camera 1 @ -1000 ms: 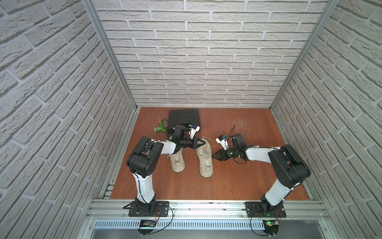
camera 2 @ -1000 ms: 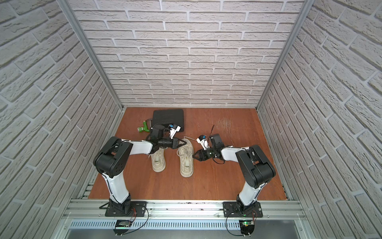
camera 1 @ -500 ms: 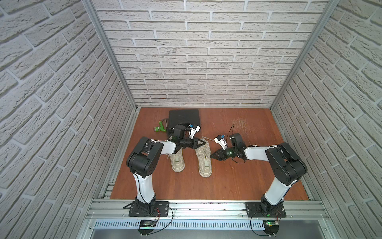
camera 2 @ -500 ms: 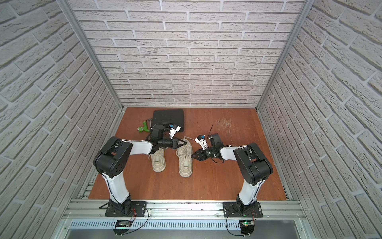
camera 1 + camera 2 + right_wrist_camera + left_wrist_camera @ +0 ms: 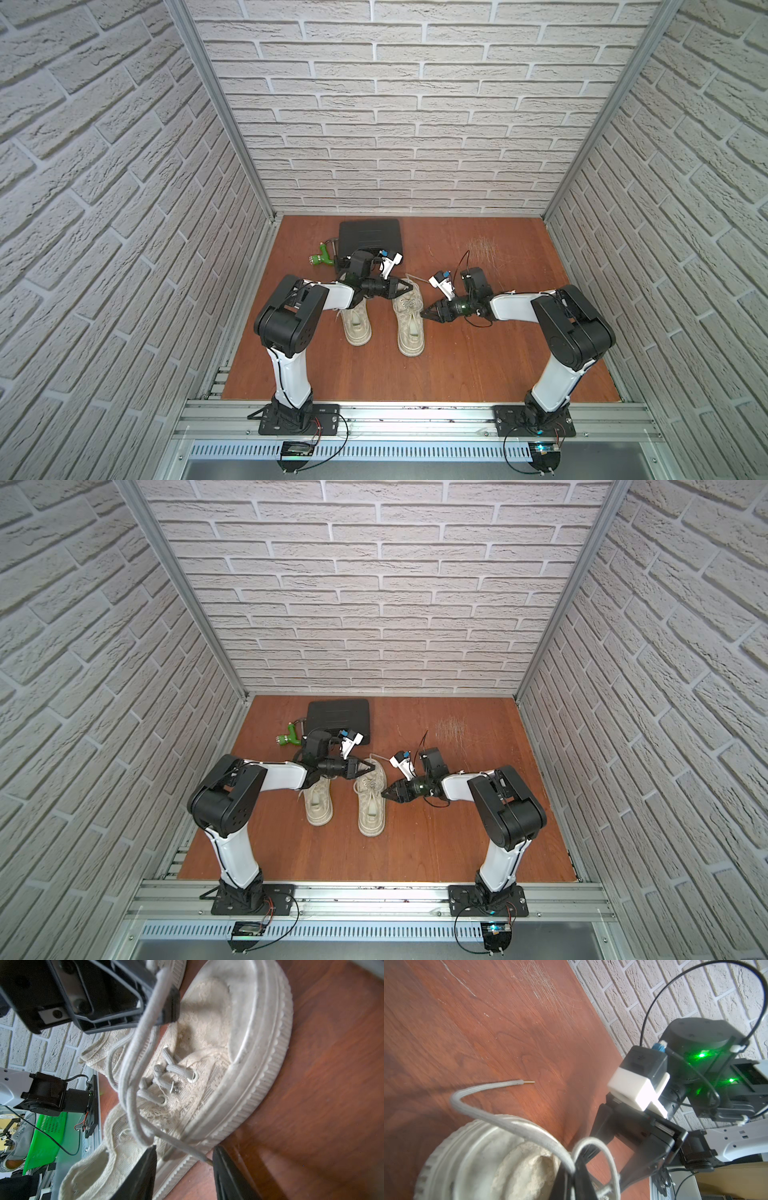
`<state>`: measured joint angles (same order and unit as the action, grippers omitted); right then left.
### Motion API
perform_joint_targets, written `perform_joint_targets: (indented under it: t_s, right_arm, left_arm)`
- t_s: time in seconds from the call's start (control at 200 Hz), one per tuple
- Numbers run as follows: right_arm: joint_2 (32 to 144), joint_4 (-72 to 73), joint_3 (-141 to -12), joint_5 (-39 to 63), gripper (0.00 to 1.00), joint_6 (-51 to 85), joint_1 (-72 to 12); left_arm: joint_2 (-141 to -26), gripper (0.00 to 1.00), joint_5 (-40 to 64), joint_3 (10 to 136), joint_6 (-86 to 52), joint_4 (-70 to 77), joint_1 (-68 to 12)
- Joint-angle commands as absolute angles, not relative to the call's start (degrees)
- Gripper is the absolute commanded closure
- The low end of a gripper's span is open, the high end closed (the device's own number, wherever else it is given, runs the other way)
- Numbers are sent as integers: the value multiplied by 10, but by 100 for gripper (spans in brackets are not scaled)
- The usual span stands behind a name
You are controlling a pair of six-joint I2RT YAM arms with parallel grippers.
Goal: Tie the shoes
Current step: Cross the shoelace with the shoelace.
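Top views: 2 shoes lie side by side on the desk [image 5: 478,365], approx centre frame, toes twd upper frame. They are the frame-left shoe [image 5: 356,324] and the frame-right shoe [image 5: 410,328].

Left arm reaches in from lower left, across the frame-left shoe. Left pincer [image 5: 405,286] sits over the toe end of the frame-right shoe, fingers fully closed on a loop of its lace [image 5: 133,1105]. In the right wrist view the loop rises from the eyelets up into that grip. A free lace end [image 5: 508,1083] curves past the toe cap and lies on the desk.

Right arm comes in from frame right. Right pincer [image 5: 424,312] is at the side of the frame-right shoe, about mid-length, fingers [image 5: 145,1174] partly apart with a clear gap. A 2nd lace tip [image 5: 204,1159] lies in that gap, close to one finger. No pinch on it; holds nothing.

Behind the shoes, upper frame: black case [image 5: 370,237] w/ a green tool [image 5: 322,259] just beside it on its frame-left side.
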<state>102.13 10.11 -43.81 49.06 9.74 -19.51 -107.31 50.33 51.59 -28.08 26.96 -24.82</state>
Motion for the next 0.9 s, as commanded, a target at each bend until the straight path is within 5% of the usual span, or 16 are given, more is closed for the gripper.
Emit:
perform_joint_targets:
  t_s: [0.0, 0.24, 0.69, 0.895]
  right_arm:
    - [1033, 125, -453, 510, 51, 102, -197]
    - [1048, 122, -457, 515, 54, 104, -200]
    - [984, 33, -431, 465, 92, 78, -200]
    - [934, -63, -431, 383, 97, 64, -190]
  left_arm:
    - [-1057, 100, 503, 515, -269, 277, -249]
    - [-1059, 100, 502, 517, -268, 276, -249]
    - [-1053, 100, 499, 513, -266, 275, -249]
    - [-1034, 100, 491, 506, -258, 259, -251]
